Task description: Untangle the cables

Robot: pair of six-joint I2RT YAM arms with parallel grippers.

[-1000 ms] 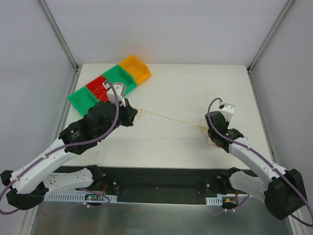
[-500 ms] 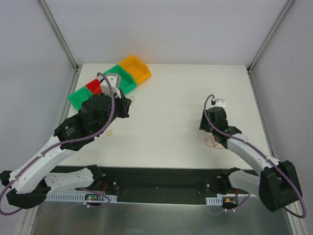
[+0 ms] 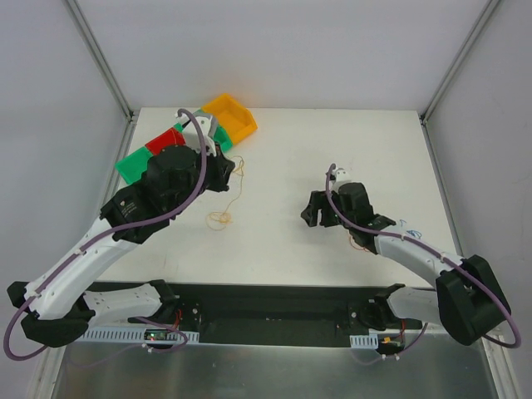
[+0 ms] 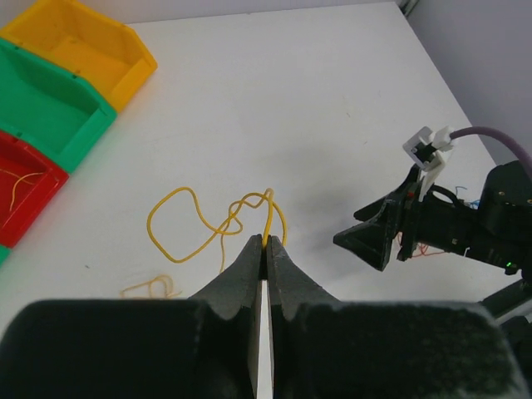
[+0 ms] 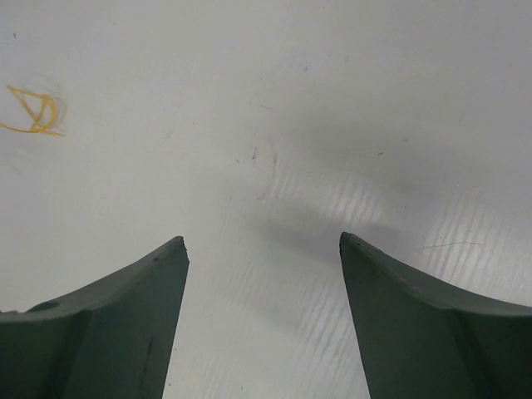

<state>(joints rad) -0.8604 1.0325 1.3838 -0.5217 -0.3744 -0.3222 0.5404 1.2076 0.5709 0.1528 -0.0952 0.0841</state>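
The bench (image 3: 332,141) is left open between the two arms and toward its far right. The far left corner is taken up by a row of bins (image 3: 235,119), and a yellow cable (image 4: 269,218) is hung from the left end effector (image 4: 266,248) beside them.

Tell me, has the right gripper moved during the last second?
Yes. The right gripper moved left, away from the right edge of the table, toward the middle.

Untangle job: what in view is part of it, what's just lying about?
Job: yellow cable pinched in the left gripper; cable clump beside the right arm; right gripper, open, empty.
Lying about: yellow bin, green bin, red bin with a thin wire inside; purple arm cable.
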